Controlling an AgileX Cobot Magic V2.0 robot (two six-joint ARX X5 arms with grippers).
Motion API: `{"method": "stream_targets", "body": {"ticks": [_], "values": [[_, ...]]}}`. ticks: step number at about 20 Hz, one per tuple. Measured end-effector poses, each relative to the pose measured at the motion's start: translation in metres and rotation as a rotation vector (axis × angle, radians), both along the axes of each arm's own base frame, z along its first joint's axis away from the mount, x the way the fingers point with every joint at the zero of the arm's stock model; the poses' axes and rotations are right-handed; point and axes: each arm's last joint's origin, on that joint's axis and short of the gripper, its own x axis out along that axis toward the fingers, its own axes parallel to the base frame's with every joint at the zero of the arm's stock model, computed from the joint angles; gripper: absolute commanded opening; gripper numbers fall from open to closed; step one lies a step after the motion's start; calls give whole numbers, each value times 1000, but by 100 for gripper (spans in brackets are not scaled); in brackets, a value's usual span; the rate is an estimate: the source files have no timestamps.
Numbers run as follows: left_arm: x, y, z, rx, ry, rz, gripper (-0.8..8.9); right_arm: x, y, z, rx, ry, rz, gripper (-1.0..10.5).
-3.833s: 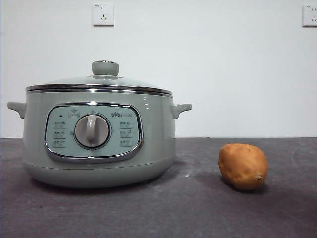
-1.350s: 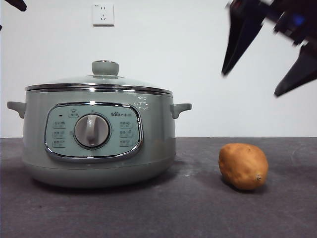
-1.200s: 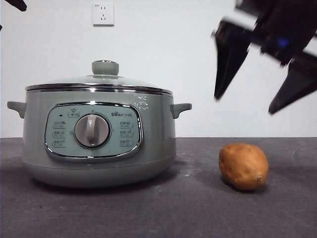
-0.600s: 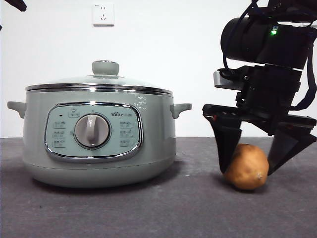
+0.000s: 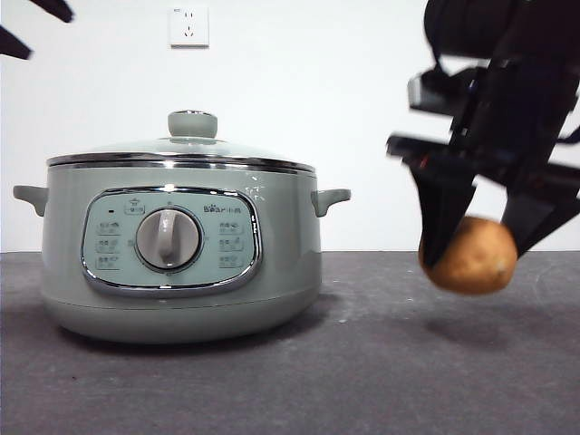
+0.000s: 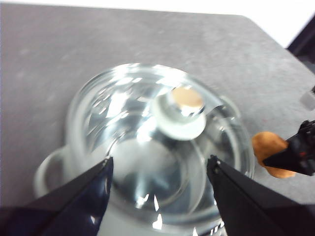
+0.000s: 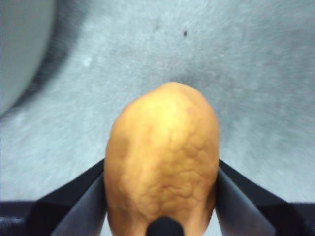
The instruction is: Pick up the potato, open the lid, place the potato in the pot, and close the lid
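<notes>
above the grey bench (image 5: 272, 381), right end effector (image 5: 471, 240) clamps orange-brown oval potato (image 5: 469, 256), lifted; left end effector (image 6: 157, 169) apart over glass lid w/ sage knob (image 6: 179, 118), still on sage-green pot (image 5: 181, 263).

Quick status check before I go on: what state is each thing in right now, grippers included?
potato: held clear above the table, clamped between the jaws
right gripper: shut on the potato, off to the side of the pot
lid: seated on the pot, closed, knob untouched
pot: upright on the table, closed
left gripper: open, above the lid, holding nothing
</notes>
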Motion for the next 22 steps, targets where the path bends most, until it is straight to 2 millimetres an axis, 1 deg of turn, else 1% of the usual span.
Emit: {"method": "stream_targets", "body": {"ticks": [3,5,9,12,16,22], "values": [[19,-15,-6,3,-2,-38,322,-12,-7,18,16,-28,0,-1],[32,-27,-9,30,3,-25,322,-19,-11,27,24,-44,0,-1],[56,-54,-5,58,-34,-44,319,-30,-17,39,37,-67,0,0],[72,-73,-9,89,-21,-49,319,-31,-17,42,42,-73,-4,0],[85,-91,-25,153,-17,-42,319,-32,-18,43,46,-74,-9,0],[96,-98,-40,188,2,-36,312,-32,-18,43,46,-74,-9,0]]}}
